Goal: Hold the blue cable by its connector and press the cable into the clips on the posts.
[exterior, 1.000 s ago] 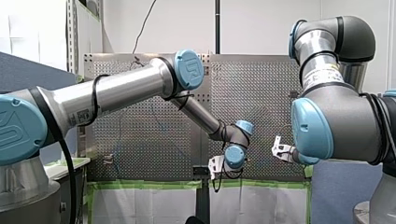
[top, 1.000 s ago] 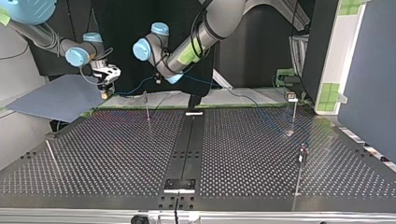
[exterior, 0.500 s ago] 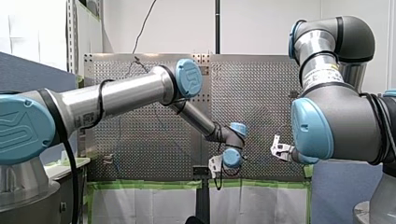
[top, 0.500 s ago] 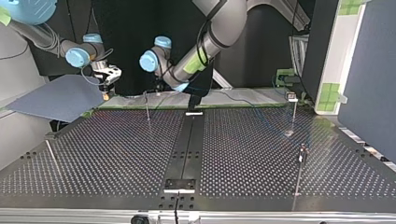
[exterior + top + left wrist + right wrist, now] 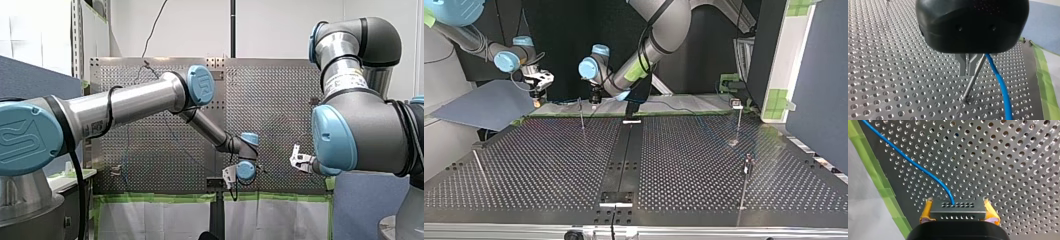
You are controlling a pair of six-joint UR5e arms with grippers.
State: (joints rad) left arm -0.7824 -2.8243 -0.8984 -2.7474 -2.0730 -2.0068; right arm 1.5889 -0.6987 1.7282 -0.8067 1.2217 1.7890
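The table (image 5: 549, 165) is the biggest thing here, a flat metal top full of little holes. Our two arms reach over its far edge. In the top view our left arm (image 5: 659, 30) comes in on the right and our right arm (image 5: 471, 35) on the left.

Thin metal posts (image 5: 739, 122) stand up from the table. In the left wrist view one post (image 5: 973, 80) is just beside our left gripper (image 5: 967, 71). We think these posts could bend or wobble if we push hard.

The cable (image 5: 923, 171) is blue and thin. It curves over the table and ends in the connector. Another part of it runs down past the left gripper, beside that post. It looks light and floppy to us. It will likely sag and swing, so pulling on the wire alone would not steer it well.

The connector (image 5: 958, 206) is a small grey block with rows of holes. It looks hard, so it is the best place to hold. Our right gripper (image 5: 959, 216) squeezes it from both ends with its yellow pads.

Our left gripper's fingers are close together, with only a thin gap and nothing between them.

A small clip (image 5: 737, 103) sits on top of the far post.
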